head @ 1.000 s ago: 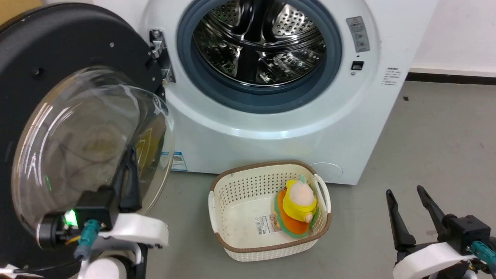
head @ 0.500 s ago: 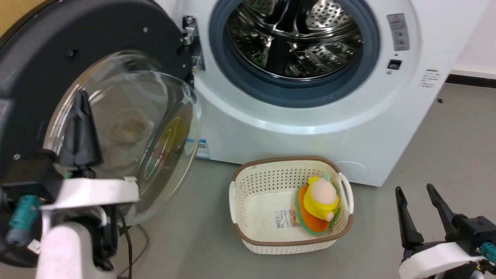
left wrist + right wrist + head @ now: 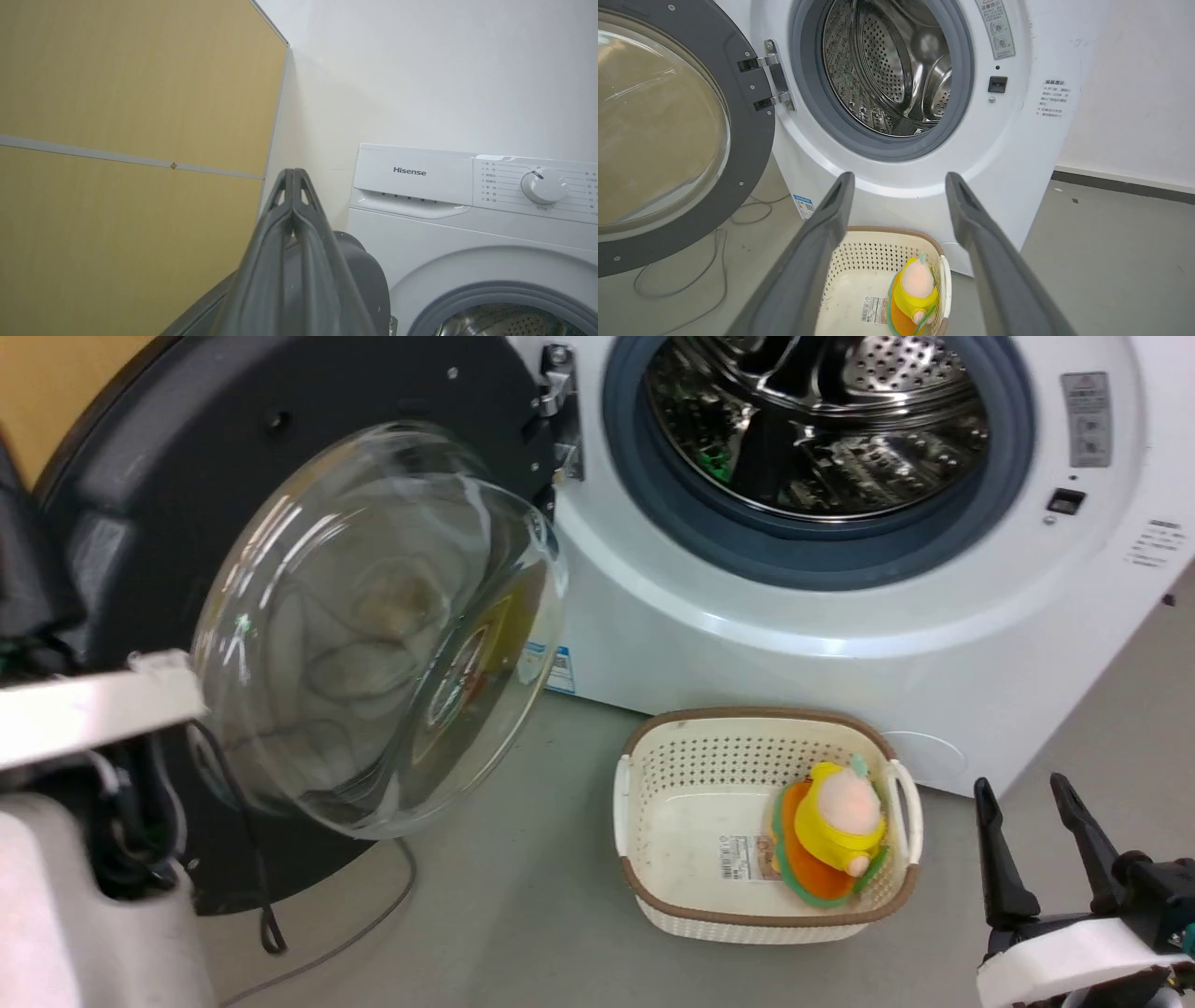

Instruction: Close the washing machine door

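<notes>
The washing machine door [image 3: 308,439] stands wide open at the left, black rim around a bulging glass bowl [image 3: 373,625]. The white washing machine [image 3: 840,644] shows its steel drum [image 3: 822,420] and grey gasket. In the left wrist view my left gripper [image 3: 292,173] is shut on nothing, its fingers pointing up past the door's dark rim [image 3: 362,270] toward the wall. Its pale forearm [image 3: 84,709] lies at the door's outer left edge. My right gripper [image 3: 1036,812] is open and empty, low at the right, facing the machine [image 3: 1008,140] with its fingertips [image 3: 845,182] spread.
A cream laundry basket [image 3: 766,716] holding a yellow and orange plush toy [image 3: 836,831] sits on the grey floor before the machine. A cable [image 3: 373,915] trails under the door. A wooden panel [image 3: 117,93] and white wall stand to the left of the machine.
The head camera has swung left, so everything sits further right. My left arm has risen from in front of the glass bowl and moved out to the door's left edge. The right gripper has moved slightly.
</notes>
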`<state>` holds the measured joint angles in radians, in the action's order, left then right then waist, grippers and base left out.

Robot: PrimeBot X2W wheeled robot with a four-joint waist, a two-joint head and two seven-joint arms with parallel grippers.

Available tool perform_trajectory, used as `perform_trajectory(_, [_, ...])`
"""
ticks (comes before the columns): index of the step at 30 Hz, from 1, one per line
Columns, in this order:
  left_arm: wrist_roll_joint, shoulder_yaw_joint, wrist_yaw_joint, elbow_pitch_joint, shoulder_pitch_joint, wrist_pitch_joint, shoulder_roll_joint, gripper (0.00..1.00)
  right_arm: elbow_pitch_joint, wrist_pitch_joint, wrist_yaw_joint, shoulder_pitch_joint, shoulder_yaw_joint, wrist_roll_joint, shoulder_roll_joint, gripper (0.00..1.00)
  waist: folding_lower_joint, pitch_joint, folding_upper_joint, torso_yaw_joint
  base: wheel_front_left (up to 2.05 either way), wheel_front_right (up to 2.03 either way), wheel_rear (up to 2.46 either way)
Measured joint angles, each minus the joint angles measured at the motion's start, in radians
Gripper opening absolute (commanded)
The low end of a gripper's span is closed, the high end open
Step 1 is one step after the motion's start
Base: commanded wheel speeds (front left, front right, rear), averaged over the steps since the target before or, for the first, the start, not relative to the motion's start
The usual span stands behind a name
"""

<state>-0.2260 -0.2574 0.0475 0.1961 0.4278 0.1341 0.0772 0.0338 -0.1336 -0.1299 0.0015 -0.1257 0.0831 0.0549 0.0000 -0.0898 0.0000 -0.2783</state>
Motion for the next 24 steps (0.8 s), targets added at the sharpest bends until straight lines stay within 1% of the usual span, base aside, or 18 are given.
perform_trajectory(3, [-0.046, -0.046, 0.005, -0.03, 0.046, 0.005, 0.012, 0.0, 0.005, -0.002, 0.0, 0.0, -0.005, 0.007, 0.0, 1.0, 0.0001, -0.004, 0.0, -0.023, 0.0, 0.0, 0.0])
perform_trajectory(7, [-0.136, -0.111, 0.009, -0.09, 0.094, 0.004, 0.039, 0.0, 0.015, -0.011, 0.0, 0.0, -0.007, 0.007, 0.0, 1.0, 0.0, -0.011, 0.0, -0.046, 0.0, 0.0, 0.0])
perform_trajectory(10, [-0.187, -0.156, 0.009, -0.145, 0.125, -0.018, 0.071, 0.0, 0.021, -0.02, 0.0, -0.002, -0.008, 0.01, 0.0, 1.0, 0.0, -0.017, 0.0, -0.06, 0.0, 0.0, 0.0])
perform_trajectory(14, [-0.267, -0.218, 0.009, -0.235, 0.172, -0.043, 0.099, 0.0, 0.029, -0.027, 0.0, -0.005, -0.01, 0.015, 0.0, 1.0, 0.0, -0.024, 0.0, -0.078, 0.0, 0.0, 0.0])
perform_trajectory(17, [-0.34, -0.255, 0.007, -0.32, 0.204, -0.098, 0.116, 0.0, 0.03, -0.035, 0.0, -0.013, -0.013, 0.016, 0.0, 1.0, 0.0, -0.029, 0.0, -0.091, 0.0, 0.0, 0.0])
perform_trajectory(18, [-0.379, -0.271, 0.003, -0.354, 0.216, -0.129, 0.117, 0.0, 0.031, -0.036, 0.0, -0.013, -0.016, 0.016, 0.0, 1.0, 0.0, -0.03, 0.0, -0.096, 0.0, 0.0, 0.0])
perform_trajectory(19, [-0.441, -0.293, -0.007, -0.387, 0.237, -0.172, 0.112, 0.0, 0.032, -0.037, 0.0, -0.014, -0.017, 0.016, 0.0, 1.0, 0.0, -0.031, 0.0, -0.1, 0.0, 0.0, 0.0])
perform_trajectory(21, [-0.55, -0.33, -0.012, -0.447, 0.271, -0.258, 0.115, 0.0, 0.033, -0.041, 0.0, -0.014, -0.025, 0.02, 0.0, 1.0, 0.0, -0.033, 0.0, -0.109, 0.0, 0.0, 0.0])
perform_trajectory(24, [-0.637, -0.376, -0.012, -0.515, 0.292, -0.335, 0.137, 0.0, 0.035, -0.047, 0.0, -0.014, -0.033, 0.023, 0.0, 1.0, 0.0, -0.038, 0.0, -0.121, 0.0, 0.0, 0.0])
